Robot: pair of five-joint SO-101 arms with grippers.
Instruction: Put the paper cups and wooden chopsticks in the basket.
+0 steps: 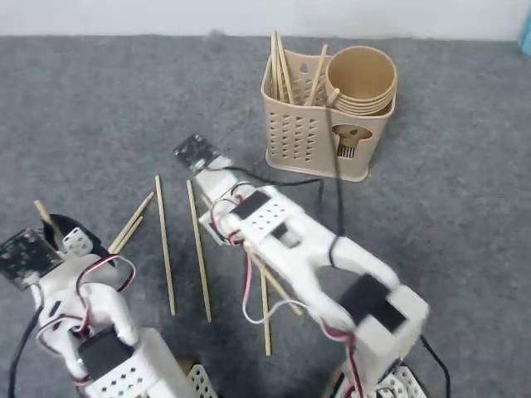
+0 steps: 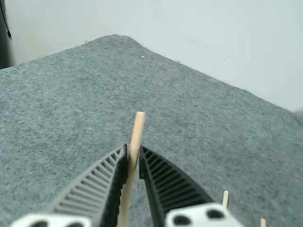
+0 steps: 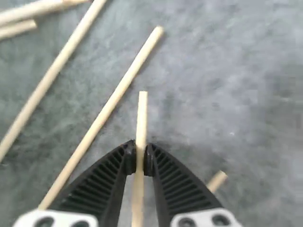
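The left gripper clamps its fingers on the first chopstick, well apart from the basket. The right gripper pinches a second chopstick low over the grey mat, nearer the basket. Loose chopsticks lie on the mat between the two grippers, and the right arm covers some of them. The basket holds stacked paper cups and standing chopsticks.

Beige basket, grid of holes; tan paper cups; pale wooden chopsticks; speckled grey table.
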